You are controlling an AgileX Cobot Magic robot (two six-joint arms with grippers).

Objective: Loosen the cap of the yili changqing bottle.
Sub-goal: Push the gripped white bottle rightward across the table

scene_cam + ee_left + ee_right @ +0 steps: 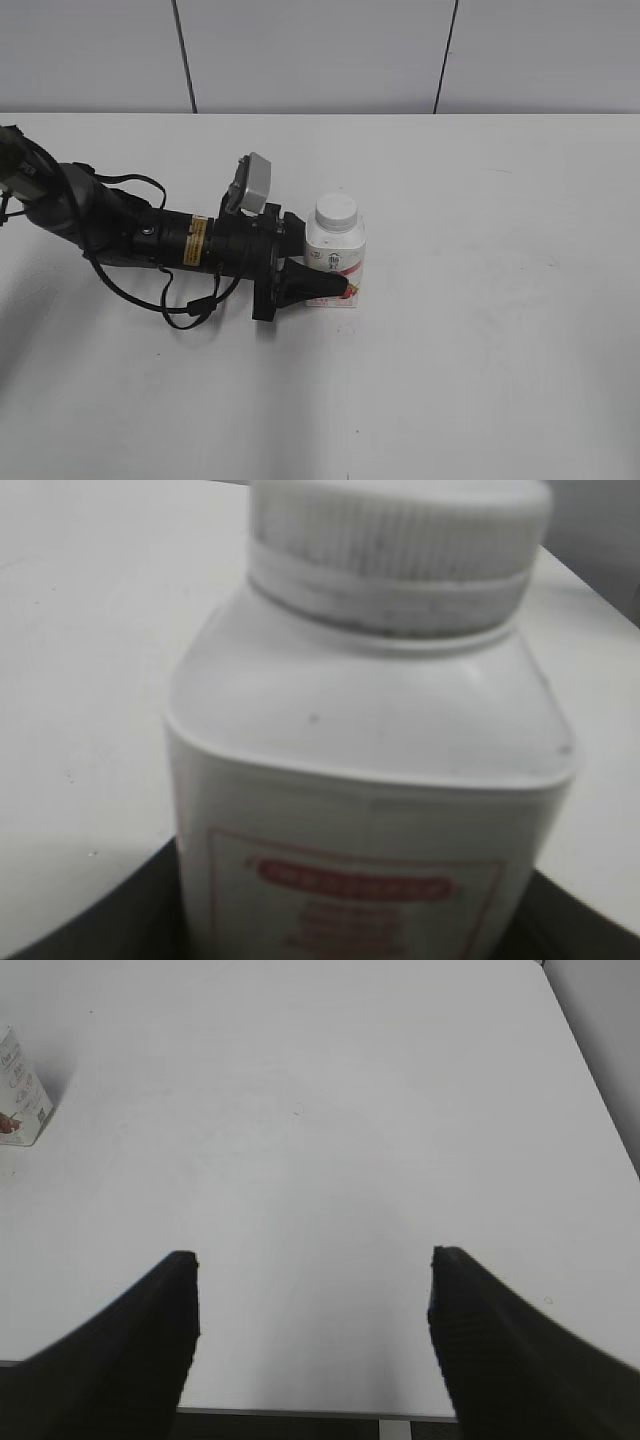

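The left pincer (335, 283) lies low on the worktop (500, 330), its jaws either side of the yili changqing bottle (335, 250); whether they press its label I cannot tell. The bottle stands upright near the worktop's middle, the cap (336, 211) on its neck. The right pincer (312, 1305) stands wide apart, holding nothing, well away from the bottle.

Bottle (335, 255) upright on table (500, 350), cap (336, 211) on top. Left gripper (325, 275) low at bottle's left, one finger (318, 288) across its front base.
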